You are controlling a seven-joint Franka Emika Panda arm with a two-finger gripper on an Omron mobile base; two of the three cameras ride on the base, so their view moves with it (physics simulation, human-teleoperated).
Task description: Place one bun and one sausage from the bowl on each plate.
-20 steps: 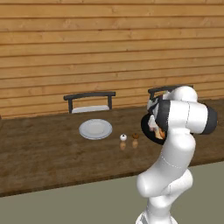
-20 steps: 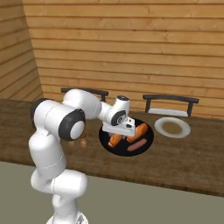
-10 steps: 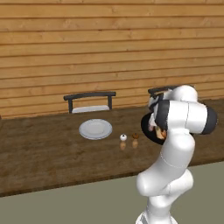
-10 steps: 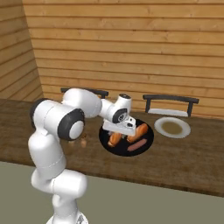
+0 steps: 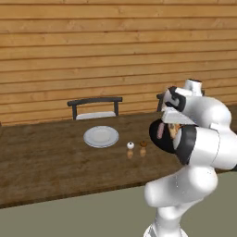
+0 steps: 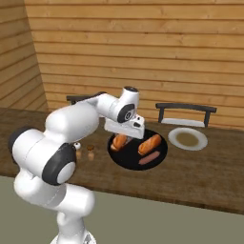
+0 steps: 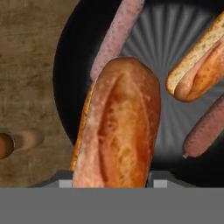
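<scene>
Bun between the jaws over the black bowl

In the hand view a bun point(image 7: 120, 127) fills the centre, its lower end sitting between the two finger tips at the bottom edge; the gripper point(image 7: 113, 183) is clenched on it. Behind it lies the bowl point(image 7: 65, 65), with a sausage point(image 7: 116, 37) running to the upper middle, a second bun point(image 7: 203, 61) at upper right and another sausage point(image 7: 205, 127) at right. In the right base view a plate point(image 6: 188, 138) sits right of centre.
</scene>
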